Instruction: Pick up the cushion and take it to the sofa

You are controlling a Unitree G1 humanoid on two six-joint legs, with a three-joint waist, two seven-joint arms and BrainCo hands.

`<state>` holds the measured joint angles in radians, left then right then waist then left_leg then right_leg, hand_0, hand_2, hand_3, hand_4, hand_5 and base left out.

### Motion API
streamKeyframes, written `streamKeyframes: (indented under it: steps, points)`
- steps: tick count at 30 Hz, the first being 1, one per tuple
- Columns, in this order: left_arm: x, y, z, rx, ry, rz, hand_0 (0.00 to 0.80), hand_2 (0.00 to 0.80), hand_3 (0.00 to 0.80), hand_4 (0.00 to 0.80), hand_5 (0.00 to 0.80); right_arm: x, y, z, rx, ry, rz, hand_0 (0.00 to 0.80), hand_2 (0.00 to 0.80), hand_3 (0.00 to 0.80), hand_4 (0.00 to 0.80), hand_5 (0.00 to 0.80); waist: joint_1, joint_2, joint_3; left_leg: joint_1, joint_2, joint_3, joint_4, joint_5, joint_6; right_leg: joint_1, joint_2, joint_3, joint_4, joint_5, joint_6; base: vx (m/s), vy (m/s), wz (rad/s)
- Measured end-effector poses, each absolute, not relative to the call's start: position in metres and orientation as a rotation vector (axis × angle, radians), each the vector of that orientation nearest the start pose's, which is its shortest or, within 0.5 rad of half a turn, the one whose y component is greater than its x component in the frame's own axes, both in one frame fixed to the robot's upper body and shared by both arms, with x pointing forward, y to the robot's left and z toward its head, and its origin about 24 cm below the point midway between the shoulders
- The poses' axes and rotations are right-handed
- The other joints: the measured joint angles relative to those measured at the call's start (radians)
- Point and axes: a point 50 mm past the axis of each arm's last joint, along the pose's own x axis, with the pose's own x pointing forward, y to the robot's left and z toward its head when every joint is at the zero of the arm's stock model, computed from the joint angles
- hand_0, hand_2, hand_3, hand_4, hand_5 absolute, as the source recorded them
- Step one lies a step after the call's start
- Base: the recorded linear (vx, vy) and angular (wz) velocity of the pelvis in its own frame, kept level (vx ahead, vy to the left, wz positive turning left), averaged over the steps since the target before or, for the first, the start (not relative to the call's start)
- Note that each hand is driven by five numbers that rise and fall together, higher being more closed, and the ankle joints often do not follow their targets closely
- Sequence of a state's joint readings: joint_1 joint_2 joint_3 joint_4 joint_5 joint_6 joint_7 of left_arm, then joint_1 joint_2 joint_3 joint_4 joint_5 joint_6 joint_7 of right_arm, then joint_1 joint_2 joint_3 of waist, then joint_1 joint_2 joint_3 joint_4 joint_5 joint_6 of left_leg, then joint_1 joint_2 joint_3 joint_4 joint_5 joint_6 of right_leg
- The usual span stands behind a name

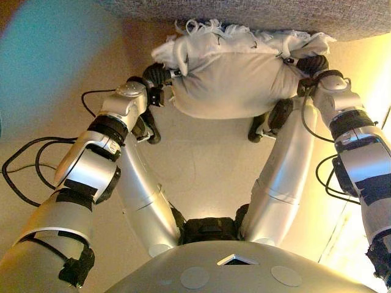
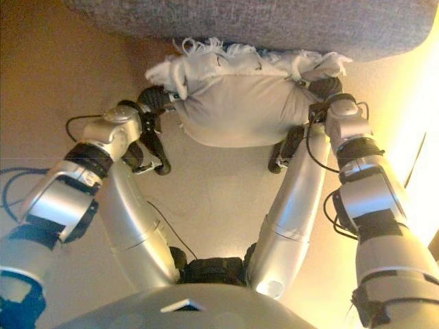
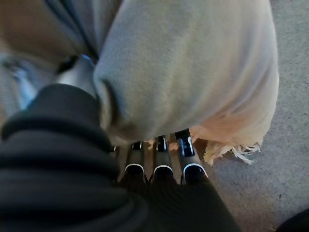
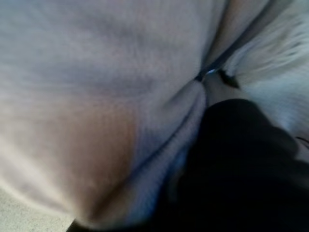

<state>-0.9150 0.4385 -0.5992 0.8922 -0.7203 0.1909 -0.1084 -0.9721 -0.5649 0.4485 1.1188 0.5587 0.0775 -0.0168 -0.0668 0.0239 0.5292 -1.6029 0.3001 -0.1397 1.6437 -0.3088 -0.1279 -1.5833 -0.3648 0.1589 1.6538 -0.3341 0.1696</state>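
Note:
A white cushion (image 1: 232, 79) with a fringed edge hangs between my two hands, clear of the floor. It is just in front of the grey sofa (image 1: 275, 15), which runs across the far edge of the view. My left hand (image 1: 156, 74) grips the cushion's left end. In the left wrist view its fingers (image 3: 159, 150) reach under the cushion (image 3: 193, 63) and the thumb presses in from the other side. My right hand (image 1: 311, 64) grips the right end. In the right wrist view the cushion (image 4: 96, 96) fills the picture and bunches against the hand's dark cover (image 4: 241, 159).
A beige carpeted floor (image 1: 201, 159) lies under the cushion and between my arms. The sofa's front edge (image 2: 274, 20) is right ahead, touching or almost touching the cushion's fringe.

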Motion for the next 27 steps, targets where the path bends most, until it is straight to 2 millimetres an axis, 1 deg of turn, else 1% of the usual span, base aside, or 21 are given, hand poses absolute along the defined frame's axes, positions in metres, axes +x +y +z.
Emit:
streamKeyframes:
  steps: [2,4,7,10,11,13,14,16,17,18,20,23,25,26,27]
  points:
    - [0.388,0.150,0.089,0.132,0.344,-0.300,0.800,0.800,0.800,0.800,0.800,0.394,-0.251,0.117,-0.246,0.260,-0.135,0.800,0.800,0.800,0.800,0.800,0.000,-0.003,0.000,-0.001,0.000,-0.003,0.018,-0.009,0.002,0.001,0.000,0.005,0.010,-0.002,0.003,0.044,0.021,-0.04]
    - [0.388,0.146,0.088,0.128,0.345,-0.298,0.800,0.800,0.800,0.800,0.800,0.393,-0.251,0.115,-0.244,0.265,-0.141,0.800,0.800,0.800,0.800,0.800,0.000,-0.006,0.001,-0.001,0.001,-0.004,0.041,-0.022,0.006,0.001,0.001,0.018,0.028,-0.008,0.013,0.020,0.012,-0.01]
    - [0.388,0.145,0.088,0.127,0.337,-0.291,0.800,0.800,0.800,0.800,0.800,0.391,-0.251,0.112,-0.238,0.260,-0.155,0.800,0.800,0.800,0.800,0.800,0.001,-0.014,0.003,-0.001,0.000,-0.005,0.060,-0.032,0.007,0.004,0.002,0.026,0.038,-0.012,0.019,0.000,0.000,0.00]
    - [0.384,0.147,0.090,0.132,0.313,-0.285,0.800,0.800,0.800,0.800,0.800,0.387,-0.250,0.107,-0.204,0.239,-0.162,0.800,0.800,0.800,0.800,0.800,0.000,-0.023,0.005,0.018,0.000,-0.003,0.036,-0.031,0.008,0.031,0.003,0.013,0.008,-0.012,0.021,0.003,0.026,-0.01]
    - [0.383,0.148,0.088,0.126,0.313,-0.277,0.800,0.800,0.800,0.800,0.800,0.385,-0.249,0.104,-0.193,0.236,-0.165,0.800,0.800,0.800,0.800,0.800,0.001,-0.025,0.005,0.039,0.003,0.002,0.014,-0.031,0.009,0.057,0.002,0.000,-0.019,-0.011,0.021,-0.012,0.057,-0.05]
    - [0.378,0.151,0.084,0.094,0.311,-0.262,0.800,0.800,0.800,0.800,0.800,0.380,-0.245,0.094,-0.179,0.242,-0.159,0.800,0.800,0.800,0.800,0.800,0.001,-0.030,0.002,0.105,0.010,0.025,-0.066,-0.026,0.015,0.125,0.005,-0.030,-0.109,-0.002,0.015,-0.037,0.058,-0.09]
    - [0.376,0.153,0.083,0.078,0.300,-0.258,0.800,0.800,0.800,0.800,0.800,0.378,-0.244,0.093,-0.167,0.231,-0.154,0.800,0.800,0.800,0.800,0.800,0.002,-0.030,0.002,0.146,0.012,0.043,-0.116,-0.022,0.021,0.164,0.009,-0.043,-0.168,0.016,0.012,-0.053,0.065,-0.16]
    - [0.373,0.157,0.083,0.046,0.269,-0.241,0.800,0.800,0.800,0.800,0.800,0.376,-0.238,0.093,-0.158,0.203,-0.131,0.800,0.800,0.800,0.800,0.800,-0.001,-0.030,0.001,0.231,0.012,0.078,-0.216,-0.010,0.034,0.242,0.014,-0.070,-0.287,0.052,0.008,-0.068,0.068,-0.20]
    - [0.373,0.160,0.086,0.032,0.252,-0.226,0.800,0.800,0.800,0.800,0.800,0.375,-0.235,0.092,-0.152,0.188,-0.126,0.800,0.800,0.800,0.800,0.800,-0.002,-0.030,0.000,0.267,0.012,0.091,-0.261,-0.006,0.036,0.280,0.015,-0.085,-0.340,0.069,0.005,-0.077,0.076,-0.17]
    - [0.372,0.164,0.087,0.028,0.232,-0.212,0.800,0.800,0.800,0.800,0.800,0.373,-0.232,0.090,-0.144,0.180,-0.118,0.800,0.800,0.800,0.800,0.800,-0.003,-0.037,-0.009,0.300,0.012,0.103,-0.303,-0.001,0.036,0.311,0.015,-0.096,-0.389,0.081,0.006,-0.064,0.079,-0.14]
    - [0.369,0.171,0.090,0.034,0.196,-0.187,0.800,0.800,0.800,0.800,0.800,0.368,-0.226,0.087,-0.153,0.150,-0.103,0.800,0.800,0.800,0.800,0.800,-0.006,-0.040,-0.009,0.367,0.012,0.124,-0.390,0.012,0.028,0.385,0.015,-0.130,-0.492,0.114,0.012,-0.040,0.070,-0.09]
    - [0.360,0.175,0.077,0.036,0.206,-0.172,0.800,0.800,0.800,0.800,0.800,0.358,-0.224,0.075,-0.155,0.146,-0.096,0.800,0.800,0.800,0.800,0.800,-0.007,-0.046,-0.007,0.501,0.013,0.168,-0.512,0.027,0.026,0.520,0.013,-0.163,-0.631,0.146,0.024,0.053,0.040,-0.03]
    - [0.352,0.179,0.065,0.019,0.227,-0.151,0.800,0.800,0.800,0.800,0.800,0.351,-0.221,0.062,-0.142,0.163,-0.089,0.800,0.800,0.800,0.800,0.800,-0.009,-0.050,-0.010,0.630,-0.001,0.194,-0.624,0.052,0.015,0.649,0.013,-0.185,-0.755,0.182,0.035,0.089,0.047,-0.02]
    - [0.349,0.176,0.061,0.008,0.225,-0.158,0.800,0.800,0.800,0.800,0.800,0.347,-0.220,0.059,-0.136,0.162,-0.084,0.800,0.800,0.800,0.800,0.800,-0.007,-0.053,-0.013,0.692,-0.017,0.197,-0.688,0.065,0.013,0.710,0.013,-0.194,-0.823,0.202,0.035,0.187,0.029,-0.04]
    - [0.346,0.179,0.061,0.001,0.219,-0.152,0.800,0.800,0.800,0.800,0.800,0.345,-0.219,0.058,-0.129,0.159,-0.079,0.800,0.800,0.800,0.800,0.800,-0.005,-0.053,-0.013,0.756,-0.029,0.202,-0.744,0.080,0.004,0.773,0.015,-0.203,-0.883,0.223,0.041,0.202,0.012,-0.06]
